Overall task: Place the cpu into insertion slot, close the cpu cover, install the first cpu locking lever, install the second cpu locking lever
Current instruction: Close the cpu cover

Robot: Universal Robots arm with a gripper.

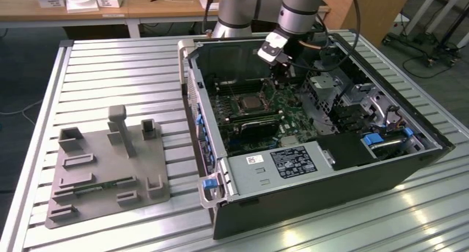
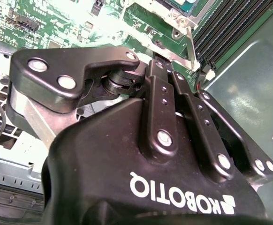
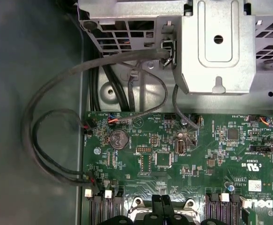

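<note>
1. Found the gripper low inside the open case, just above the green board and a little to the exterior view's right of the slot.
2. Saw its fingers close together in the first wrist view, with barely a gap between them; could not tell of anything pinched there.
3. Found the cpu seated in the slot, silver top up, near the middle of the board.
4. Made out the cover in the second wrist view as a silver frame lying flat around the chip.
5. Noted a thin silver lever alongside that frame, running toward the gripper's black linkage; could not tell whether latched or touched.
6. Saw long black memory slots just beside the lever, on the side away from the frame.
7. Picked out, in the first wrist view, a coin battery on the board and dark cables looping from the board's edge up to a metal cage.
8. Saw the case lying on its side on the slatted counter, with a labelled box at its near end.
9. Noted a grey fixture on the counter, well apart from the case, toward the exterior view's left.
</note>
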